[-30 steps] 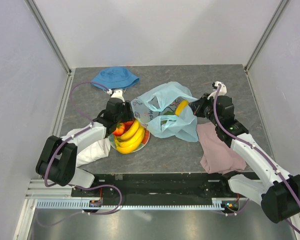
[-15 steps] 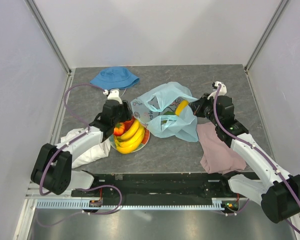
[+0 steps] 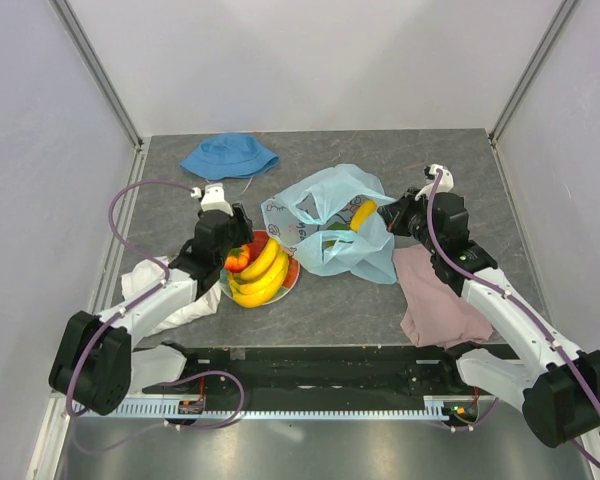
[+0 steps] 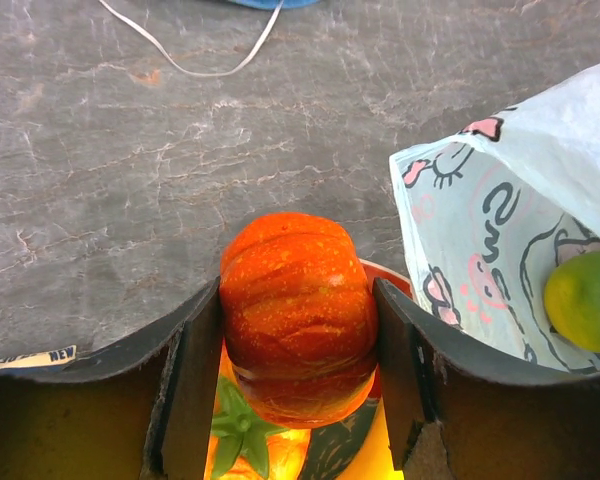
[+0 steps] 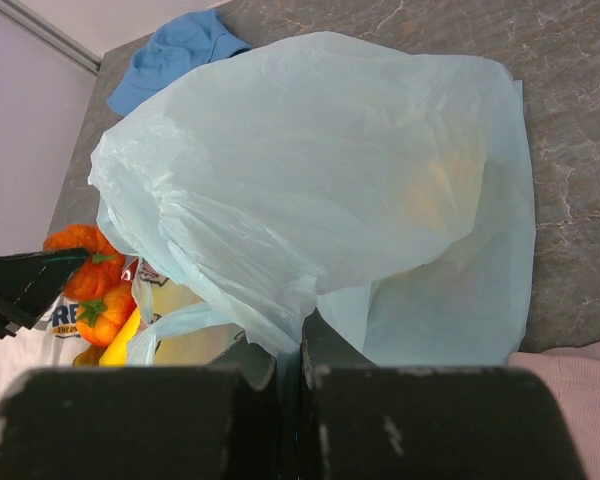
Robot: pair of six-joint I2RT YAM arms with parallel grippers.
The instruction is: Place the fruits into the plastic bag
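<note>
Ribbed fruit (image 4: 292, 265) between left gripper (image 4: 298, 330) fingers, above plate (image 4: 392, 278) rim. Plastic bag (image 4: 480, 240) just right of it, round fruit (image 4: 583, 300) inside. Hat (image 3: 228, 155) ahead, apart. Right gripper (image 5: 288, 352) fingers on bag fold.

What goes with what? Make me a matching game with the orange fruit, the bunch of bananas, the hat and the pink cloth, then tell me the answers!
Things:
1. orange fruit
2. bunch of bananas
3. hat
4. pink cloth

Where it is:
A. yellow, on the plate
B. blue, at the far side of the table
C. between the fingers of the left gripper
D. beside the bag, under the right arm

Pairs: 1-C, 2-A, 3-B, 4-D
</note>
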